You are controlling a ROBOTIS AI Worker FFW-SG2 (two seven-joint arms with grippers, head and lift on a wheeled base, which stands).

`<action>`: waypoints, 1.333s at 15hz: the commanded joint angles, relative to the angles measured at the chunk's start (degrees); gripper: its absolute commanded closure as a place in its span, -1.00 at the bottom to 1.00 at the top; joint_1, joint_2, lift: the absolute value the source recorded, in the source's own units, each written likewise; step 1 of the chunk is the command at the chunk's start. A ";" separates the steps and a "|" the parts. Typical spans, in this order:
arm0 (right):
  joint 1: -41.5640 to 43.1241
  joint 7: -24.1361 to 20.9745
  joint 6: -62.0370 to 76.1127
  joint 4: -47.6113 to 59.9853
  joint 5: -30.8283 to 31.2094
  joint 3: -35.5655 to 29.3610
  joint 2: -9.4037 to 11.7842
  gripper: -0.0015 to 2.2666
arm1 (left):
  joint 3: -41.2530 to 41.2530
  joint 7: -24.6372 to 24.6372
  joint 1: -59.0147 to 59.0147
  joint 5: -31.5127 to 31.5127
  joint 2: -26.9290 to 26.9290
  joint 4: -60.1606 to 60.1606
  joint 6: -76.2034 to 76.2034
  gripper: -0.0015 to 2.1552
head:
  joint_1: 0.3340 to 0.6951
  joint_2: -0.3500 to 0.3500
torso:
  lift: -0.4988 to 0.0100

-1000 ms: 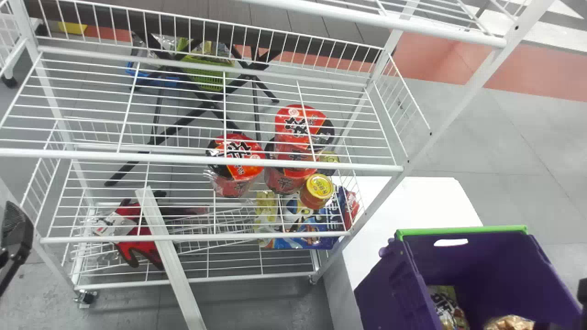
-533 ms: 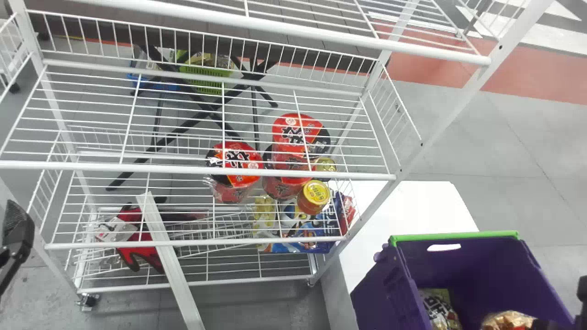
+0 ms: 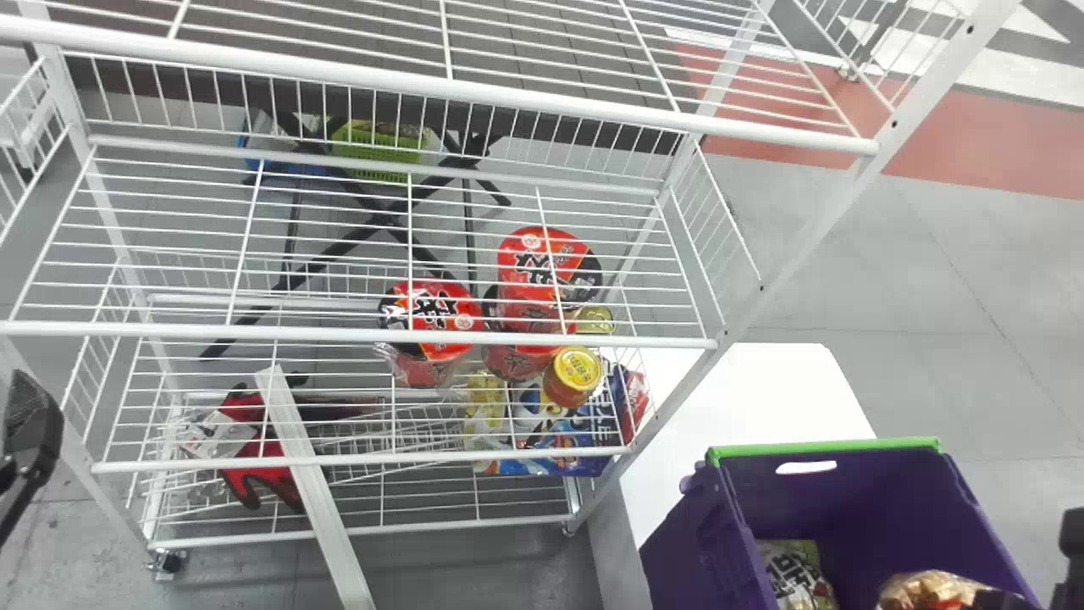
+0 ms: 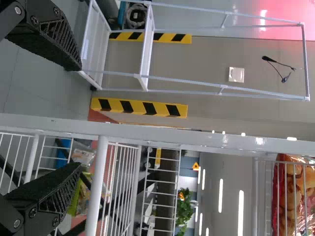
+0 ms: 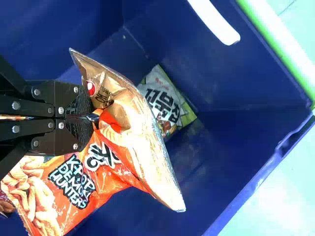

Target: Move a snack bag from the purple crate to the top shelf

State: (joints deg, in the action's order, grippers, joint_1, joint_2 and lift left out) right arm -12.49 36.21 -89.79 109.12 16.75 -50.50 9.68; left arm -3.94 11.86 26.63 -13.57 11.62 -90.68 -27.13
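Orange and gold film makes up the snack bag, which hangs pinched in the right gripper inside the purple crate, at the lower right of the head view. Both fingers are closed on it where the gold end meets the orange print; that gathered neck looks the right place to hold, since it keeps pressure off the puffed body. The bag should be light and soft, its contents brittle enough to crush under a hard squeeze. Slick film may let it swing or slip, so a firm, narrow pinch and a slow lift past the green rim seem wise. A second bag lies in the crate, apart from the fingers. The left gripper waits by the rack, fingers spread and nothing between them, at the head view's left edge.
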 commanded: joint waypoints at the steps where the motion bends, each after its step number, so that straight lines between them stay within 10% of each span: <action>1: -0.26 0.00 -0.29 0.91 0.13 0.31 -0.98 0.99 | -0.10 0.00 -0.17 -0.31 0.16 0.24 0.03 -0.87 | 1.00 -1.00 | -0.33; 20: -2.45 1.14 -0.29 4.96 0.13 1.10 -2.48 0.99 | -0.80 0.00 -1.67 -1.02 -0.01 2.18 0.20 -0.87 | 1.00 -1.00 | -0.03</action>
State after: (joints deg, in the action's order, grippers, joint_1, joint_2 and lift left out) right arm -14.85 37.31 -89.79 114.08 16.87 -49.39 7.21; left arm -4.68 11.86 24.98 -14.59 11.72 -88.56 -26.93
